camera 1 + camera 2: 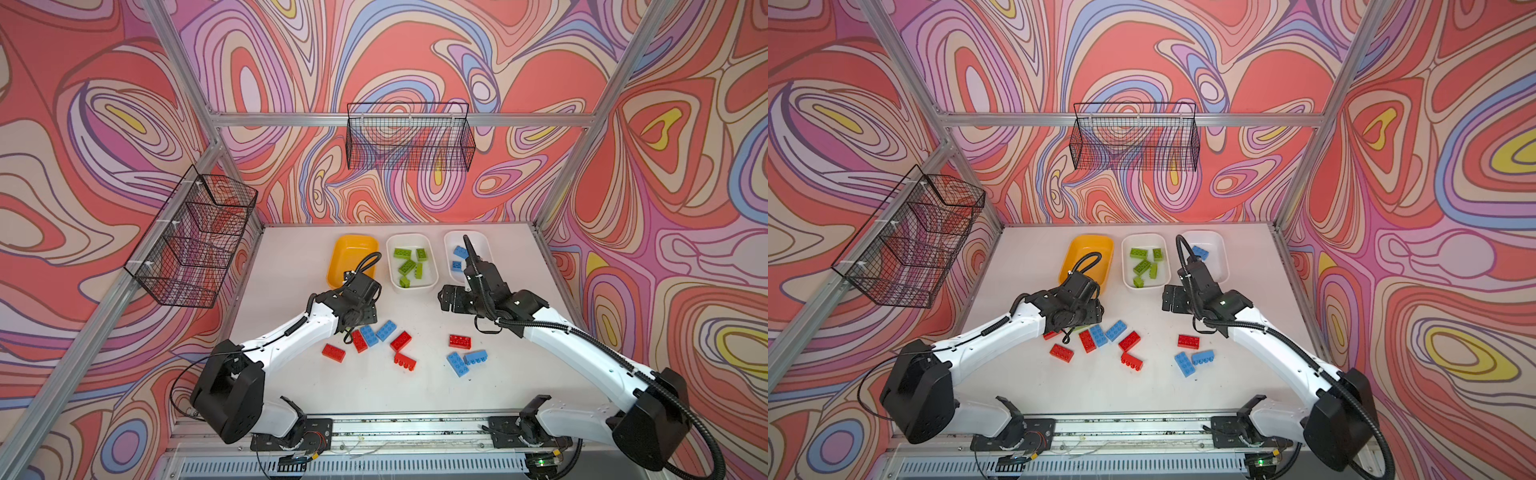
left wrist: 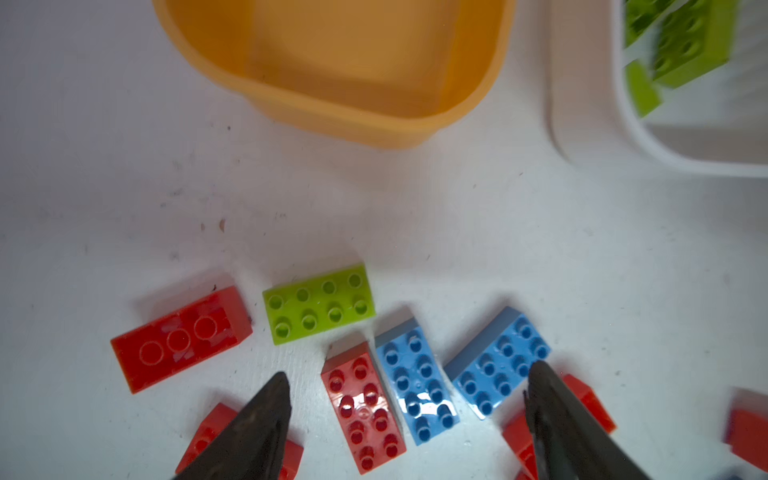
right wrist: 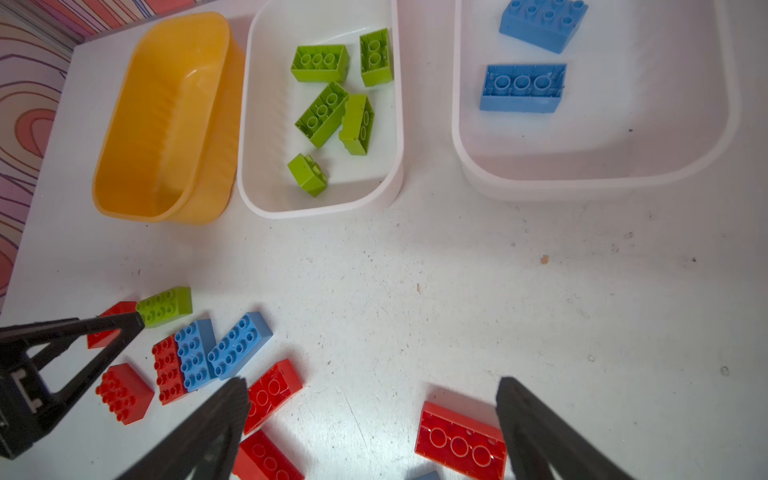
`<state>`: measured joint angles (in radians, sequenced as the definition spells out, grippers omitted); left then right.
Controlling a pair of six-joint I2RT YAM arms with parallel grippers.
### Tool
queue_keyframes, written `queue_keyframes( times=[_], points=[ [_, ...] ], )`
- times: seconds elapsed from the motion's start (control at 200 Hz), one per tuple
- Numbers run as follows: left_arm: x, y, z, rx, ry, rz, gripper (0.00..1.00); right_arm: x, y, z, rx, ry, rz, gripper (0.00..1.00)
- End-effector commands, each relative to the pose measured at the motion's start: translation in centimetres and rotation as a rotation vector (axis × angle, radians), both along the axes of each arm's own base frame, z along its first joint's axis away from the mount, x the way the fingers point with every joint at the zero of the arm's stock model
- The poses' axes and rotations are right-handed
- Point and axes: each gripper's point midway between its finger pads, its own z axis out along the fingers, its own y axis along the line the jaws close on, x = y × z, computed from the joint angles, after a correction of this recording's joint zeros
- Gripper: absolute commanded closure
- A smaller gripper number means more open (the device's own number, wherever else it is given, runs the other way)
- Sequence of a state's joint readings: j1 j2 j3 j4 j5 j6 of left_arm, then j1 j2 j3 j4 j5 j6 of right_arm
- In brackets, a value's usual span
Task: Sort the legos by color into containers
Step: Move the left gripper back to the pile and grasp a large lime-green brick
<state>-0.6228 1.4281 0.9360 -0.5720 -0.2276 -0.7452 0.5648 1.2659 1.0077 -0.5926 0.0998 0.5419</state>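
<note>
Left pincer (image 2: 409, 374): hanging open and empty, straddling a red brick (image 2: 363, 409) and the blue brick (image 2: 415, 382) touching its long side
Right pincer (image 3: 372, 384): gaping wide, gripping nothing, hovering above the counter (image 3: 415, 270)
Loose bricks: lying on the counter near both arms, one green brick (image 2: 318, 303) among reds and blues
Tubs: yellow tub (image 2: 374, 133) sitting empty; middle white tub (image 3: 249, 124) holding greens, end white tub (image 3: 461, 124) holding blues
Doing it well: likely going for red; turning to pinch its short ends, since blue is crowding one side, then lifting straight up

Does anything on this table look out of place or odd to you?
One lime green brick lies on the table among red bricks and blue bricks, while the other greens sit in the middle white tub. The yellow tub is empty.
</note>
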Motion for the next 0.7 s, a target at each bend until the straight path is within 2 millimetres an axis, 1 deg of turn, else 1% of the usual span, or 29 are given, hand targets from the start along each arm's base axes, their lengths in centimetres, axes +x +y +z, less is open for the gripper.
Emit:
queue_keyframes(
  times=[0.0,0.165,0.26,0.466,0.606,0.696],
  points=[
    [0.3,0.3,0.0,-0.035,-0.040,0.066,0.25,0.4,1.3,0.7,0.024,-0.004,0.013,0.02],
    [-0.2,1.7,-1.3,0.032,-0.030,0.085,0.25,0.0,1.8,0.6,0.002,0.002,0.009,0.02],
    [-0.1,1.8,-2.2,0.031,-0.015,0.089,0.25,-0.2,1.6,0.4,-0.001,0.008,0.000,0.02],
    [0.5,2.3,-4.2,0.017,0.030,0.118,0.25,-0.4,1.4,0.7,-0.004,0.002,-0.006,0.02],
    [0.7,2.6,-5.5,0.001,0.054,0.135,0.25,-0.5,1.3,0.5,-0.008,0.002,-0.004,0.02],
    [0.8,3.2,-6.2,0.021,0.072,0.150,0.26,-0.5,1.3,0.2,-0.012,0.006,-0.004,0.02]
  ],
)
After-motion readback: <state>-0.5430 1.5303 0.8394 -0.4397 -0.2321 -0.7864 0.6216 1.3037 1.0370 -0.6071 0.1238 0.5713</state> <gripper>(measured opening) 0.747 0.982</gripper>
